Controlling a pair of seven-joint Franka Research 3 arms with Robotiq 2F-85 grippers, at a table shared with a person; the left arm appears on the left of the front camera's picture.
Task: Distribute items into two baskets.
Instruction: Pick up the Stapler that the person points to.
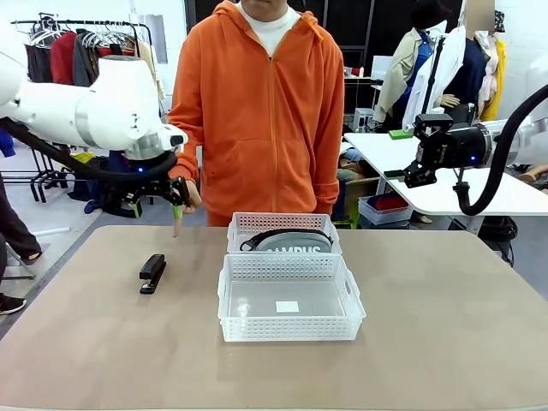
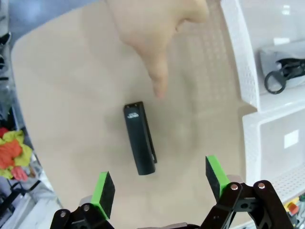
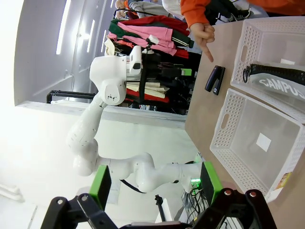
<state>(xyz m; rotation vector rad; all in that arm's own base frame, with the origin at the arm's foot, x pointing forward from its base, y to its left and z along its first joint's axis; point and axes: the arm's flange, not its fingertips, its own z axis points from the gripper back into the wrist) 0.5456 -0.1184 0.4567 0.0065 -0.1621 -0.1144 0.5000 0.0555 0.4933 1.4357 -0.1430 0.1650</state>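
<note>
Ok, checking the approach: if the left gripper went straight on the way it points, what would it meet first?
Probably the stapler, lying on the table in line with the open left gripper; the person's hand points just beyond it.

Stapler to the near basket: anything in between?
No. The front view shows only bare table between the stapler and the near basket.

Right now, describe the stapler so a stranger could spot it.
On the tan table, find the nearer white basket. To the robot's left of it, on bare tabletop by a person's pointing hand, lies the stapler. It is small and black, unlike the grey pouch in the farther basket.
</note>
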